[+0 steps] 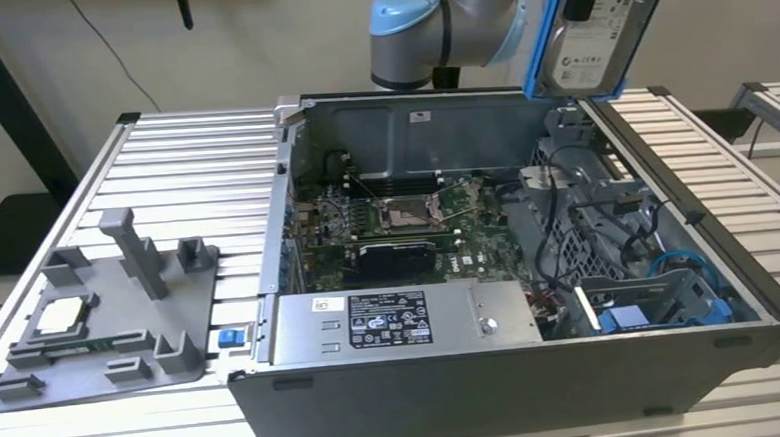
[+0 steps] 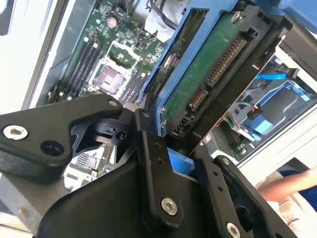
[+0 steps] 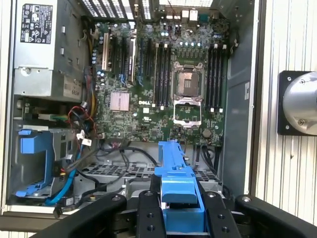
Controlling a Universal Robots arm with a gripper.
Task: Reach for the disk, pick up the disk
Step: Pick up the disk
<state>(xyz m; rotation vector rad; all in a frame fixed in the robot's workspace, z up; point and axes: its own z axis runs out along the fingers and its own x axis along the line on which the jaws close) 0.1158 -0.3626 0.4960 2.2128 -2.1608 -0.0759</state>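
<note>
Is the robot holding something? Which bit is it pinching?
Yes. The gripper holds the disk, lifted above the open computer case. Its fingers pinch the blue bracket at one end of the disk.

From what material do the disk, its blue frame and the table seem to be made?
The disk, held up by the tool above the open case: silver-grey body, likely metal, with a white printed label that looks like paper; a green circuit board on its underside in the second wrist view. Blue bracket: smooth, moulded, probably plastic. Table: pale ribbed slats with a dull shine, seemingly aluminium.
</note>
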